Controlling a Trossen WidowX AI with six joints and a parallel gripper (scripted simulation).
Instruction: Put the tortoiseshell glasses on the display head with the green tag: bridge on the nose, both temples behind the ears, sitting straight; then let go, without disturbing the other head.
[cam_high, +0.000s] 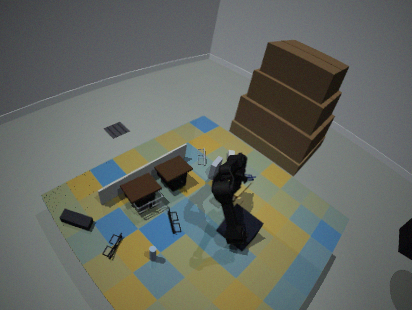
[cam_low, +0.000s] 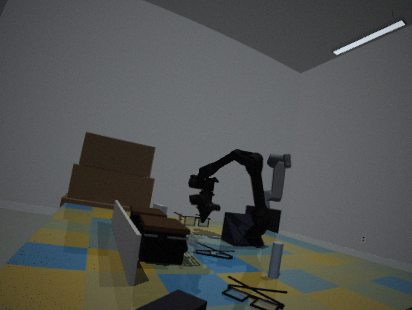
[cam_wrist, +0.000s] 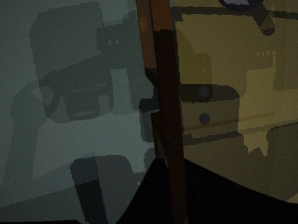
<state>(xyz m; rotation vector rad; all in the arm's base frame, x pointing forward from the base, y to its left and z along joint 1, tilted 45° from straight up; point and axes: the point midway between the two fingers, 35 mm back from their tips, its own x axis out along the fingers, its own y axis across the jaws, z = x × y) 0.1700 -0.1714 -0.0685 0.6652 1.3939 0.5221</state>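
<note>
Brown tortoiseshell glasses (cam_wrist: 161, 76) sit clamped in the gripper (cam_low: 204, 212), one temple running up the wrist view over teal and yellow checked mat (cam_high: 280, 260). The arm (cam_low: 245, 165) holds them above the mat, right of two brown-topped stands (cam_high: 172, 169). Other glasses (cam_high: 174, 221) lie nearer.

Tortoiseshell glasses (cam_wrist: 160, 63): brown mottled frame, seen in wrist view as a near-vertical bar running 12 to 6 o'clock through mid-frame, very close to lens, pinched in the tool (cam_low: 204, 212), clear of the floor. Rest of frame and temples not resolvable. Green-tag head not identifiable in any view; tag colour too dim to tell.
</note>
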